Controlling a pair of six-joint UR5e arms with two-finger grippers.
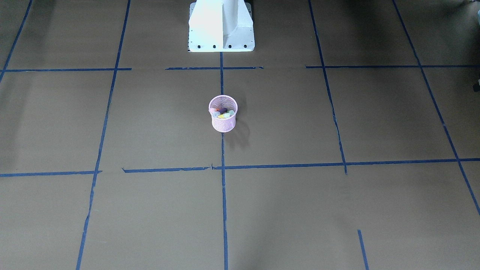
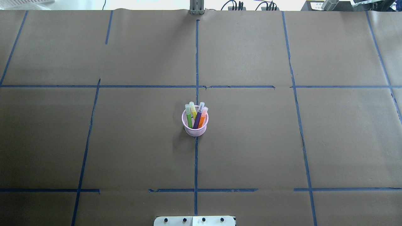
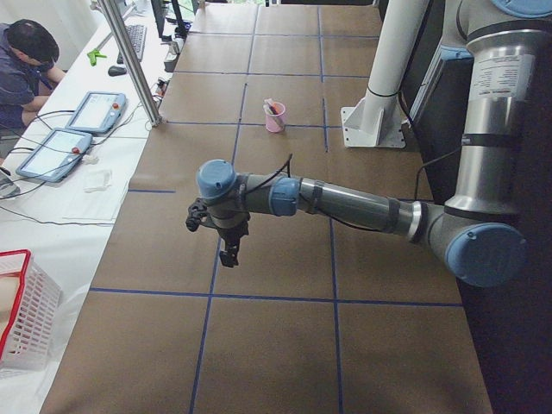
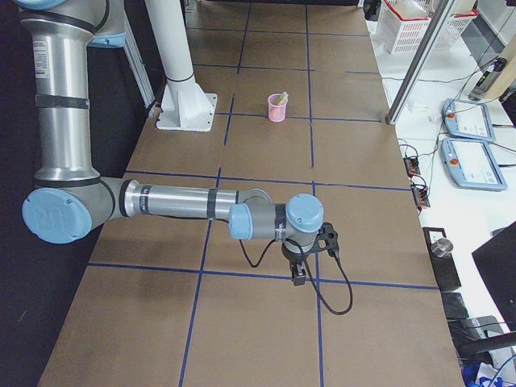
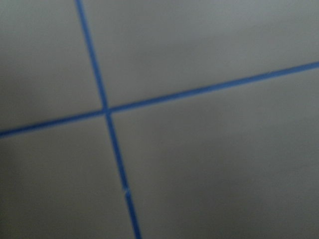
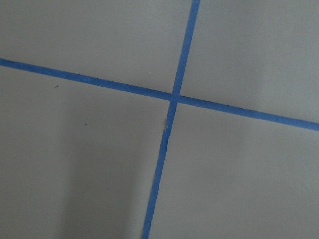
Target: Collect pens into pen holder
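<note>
All the pens (image 2: 198,118) stand in the pink pen holder (image 2: 195,130), mid-table (image 2: 282,141) and far from every edge, so collecting looks finished. The left gripper (image 3: 228,255) and right gripper (image 4: 298,277) hang over opposite table ends, and I cannot tell whether either claw is wide or narrow. Next move, I'd say: nothing to grasp, just park.

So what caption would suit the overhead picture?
Green, yellow, purple and orange pens stand in the pink mesh pen holder.

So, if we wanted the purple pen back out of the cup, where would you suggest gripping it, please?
Probably its pale cap end, coming down from above. The purple pen stands leaning in the pink cup, so only that top clears the rim and the mesh wall blocks the sides. The orange pen sits close beside it, so open only a little.
</note>
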